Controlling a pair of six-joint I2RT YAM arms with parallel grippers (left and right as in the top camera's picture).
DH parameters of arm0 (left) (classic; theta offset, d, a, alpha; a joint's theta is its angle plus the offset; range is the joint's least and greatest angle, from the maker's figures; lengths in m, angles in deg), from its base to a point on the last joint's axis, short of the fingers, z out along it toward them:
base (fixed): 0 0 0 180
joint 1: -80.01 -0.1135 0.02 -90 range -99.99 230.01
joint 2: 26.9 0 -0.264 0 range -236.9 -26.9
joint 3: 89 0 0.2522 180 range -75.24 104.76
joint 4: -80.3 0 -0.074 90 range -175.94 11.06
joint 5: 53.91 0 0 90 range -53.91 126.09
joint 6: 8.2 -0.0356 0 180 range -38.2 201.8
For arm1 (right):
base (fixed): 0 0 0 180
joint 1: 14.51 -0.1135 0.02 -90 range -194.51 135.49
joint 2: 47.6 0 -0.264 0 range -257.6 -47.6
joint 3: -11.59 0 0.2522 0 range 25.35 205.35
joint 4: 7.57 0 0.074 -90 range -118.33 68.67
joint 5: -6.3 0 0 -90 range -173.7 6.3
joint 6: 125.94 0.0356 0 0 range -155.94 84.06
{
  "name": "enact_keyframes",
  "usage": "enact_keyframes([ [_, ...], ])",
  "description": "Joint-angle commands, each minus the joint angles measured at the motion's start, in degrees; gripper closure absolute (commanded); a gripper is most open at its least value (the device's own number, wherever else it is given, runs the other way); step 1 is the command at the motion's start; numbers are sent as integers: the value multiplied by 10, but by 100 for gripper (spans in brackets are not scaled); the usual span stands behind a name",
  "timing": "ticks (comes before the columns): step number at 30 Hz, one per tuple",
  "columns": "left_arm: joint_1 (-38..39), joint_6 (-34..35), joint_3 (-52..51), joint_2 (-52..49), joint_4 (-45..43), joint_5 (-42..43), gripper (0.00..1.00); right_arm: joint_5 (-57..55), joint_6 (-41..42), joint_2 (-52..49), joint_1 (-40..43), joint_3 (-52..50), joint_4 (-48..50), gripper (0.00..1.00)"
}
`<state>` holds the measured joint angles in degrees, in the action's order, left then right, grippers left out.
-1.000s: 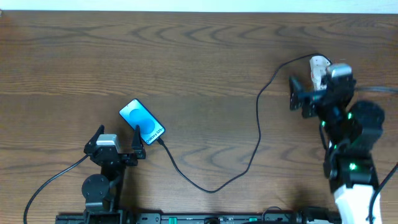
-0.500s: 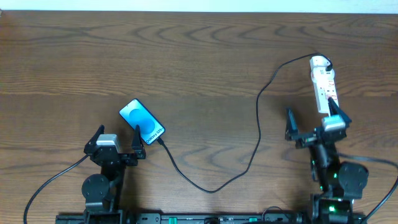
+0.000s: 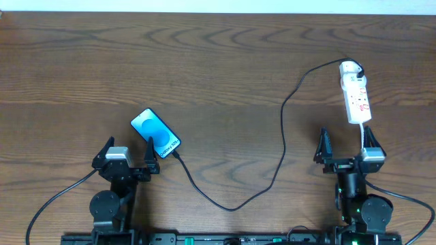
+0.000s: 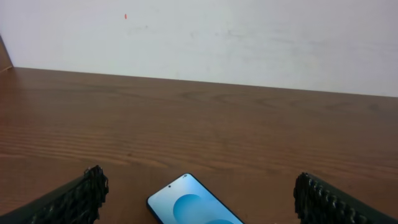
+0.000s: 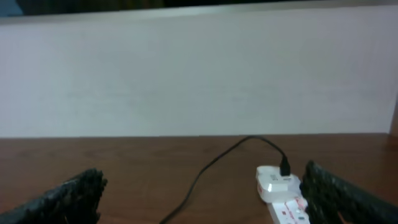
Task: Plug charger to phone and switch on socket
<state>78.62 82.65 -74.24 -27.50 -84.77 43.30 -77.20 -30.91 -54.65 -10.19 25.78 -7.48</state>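
The phone (image 3: pixel 156 133) lies at the front left with its light-blue screen up; its top also shows in the left wrist view (image 4: pixel 194 205). The thin black charger cable (image 3: pixel 283 146) runs from the phone's lower end in a loop across the table to a white adapter on the far end of the socket (image 3: pixel 355 93), a white power strip at the right. The socket and cable show in the right wrist view (image 5: pixel 281 193). My left gripper (image 3: pixel 127 154) is open and empty just in front of the phone. My right gripper (image 3: pixel 346 145) is open and empty just in front of the socket.
A white wall (image 4: pixel 249 37) stands behind the table's far edge. The socket's white cord (image 3: pixel 363 133) runs toward my right arm base. Bare wooden tabletop (image 3: pixel 204 61) fills the middle and back.
My right arm has pulled back from over the socket toward the table's front edge, uncovering the whole power strip. The left arm, phone and cable have not moved.
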Motion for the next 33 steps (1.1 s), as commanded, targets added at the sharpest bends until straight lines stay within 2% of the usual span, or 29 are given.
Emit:
enact_keyframes([
  [1, 2, -2, -8, 4, 23, 17, 2, -21, 17, 35, 3, -1, -39, 1],
  [4, 2, -2, -8, 4, 22, 17, 2, -24, 18, 69, 3, -1, -99, 1],
  [14, 2, -2, -8, 4, 22, 17, 2, -32, 18, 67, 1, -1, -176, 1],
  [33, 2, -2, -8, 4, 22, 17, 2, -45, 5, 67, -2, -1, -183, 1],
])
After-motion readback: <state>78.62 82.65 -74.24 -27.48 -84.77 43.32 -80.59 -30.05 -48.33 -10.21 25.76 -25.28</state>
